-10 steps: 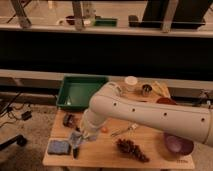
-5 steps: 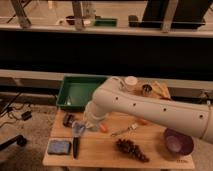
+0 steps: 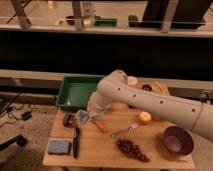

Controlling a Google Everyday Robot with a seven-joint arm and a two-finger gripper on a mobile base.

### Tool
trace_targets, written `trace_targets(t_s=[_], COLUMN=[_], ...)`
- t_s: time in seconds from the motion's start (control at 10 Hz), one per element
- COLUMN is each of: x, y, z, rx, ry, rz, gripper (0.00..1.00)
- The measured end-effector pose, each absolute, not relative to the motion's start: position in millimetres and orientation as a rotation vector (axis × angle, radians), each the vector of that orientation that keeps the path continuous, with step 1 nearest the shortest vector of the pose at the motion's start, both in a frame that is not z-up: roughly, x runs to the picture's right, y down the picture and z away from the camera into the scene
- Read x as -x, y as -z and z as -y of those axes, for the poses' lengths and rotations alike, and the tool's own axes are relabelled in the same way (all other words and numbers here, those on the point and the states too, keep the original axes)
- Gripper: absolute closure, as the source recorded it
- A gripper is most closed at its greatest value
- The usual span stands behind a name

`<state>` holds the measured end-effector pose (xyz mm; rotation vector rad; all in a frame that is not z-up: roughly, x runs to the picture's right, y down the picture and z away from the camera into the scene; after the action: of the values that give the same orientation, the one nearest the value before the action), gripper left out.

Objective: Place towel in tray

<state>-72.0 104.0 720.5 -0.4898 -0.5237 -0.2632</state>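
Transport step of the task. The towel point(image 3: 82, 117) hangs bunched at the gripper point(image 3: 88, 118), which appears clenched on it just above the left part of the wooden table point(image 3: 100, 152), near the front wall of the green tray point(image 3: 63, 98) but not yet over it. We judge the pick done and the carry under way. The next move calls for lifting the cloth over the tray's near rim, bringing it above the bare floor of the tray, and only then letting go; a limp cloth may drape over the wall if it is let go too soon. The white arm point(image 3: 150, 102) reaches in from the right. On the table we also note a blue sponge point(image 3: 59, 146) at the front left corner, a black-handled tool point(image 3: 76, 142) beside it, a dark cluster point(image 3: 131, 149), a yellow round item point(image 3: 144, 117) and a purple bowl point(image 3: 177, 140) at the right. Behind runs a dark counter; cables point(image 3: 15, 112) lie on the floor at the left.
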Motion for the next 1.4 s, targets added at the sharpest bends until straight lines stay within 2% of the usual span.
trace_targets(t_s=[0.4, 1.1, 1.4], x=[80.1, 79.1, 78.6], y=[-752.6, -757.1, -783.9], z=[-68.8, -64.1, -38.0], rx=[0.482, 0.465, 0.42], ry=[0.295, 0.29, 0.272], rz=[0.52, 0.514, 0.508], gripper=[0.83, 0.83, 0.83])
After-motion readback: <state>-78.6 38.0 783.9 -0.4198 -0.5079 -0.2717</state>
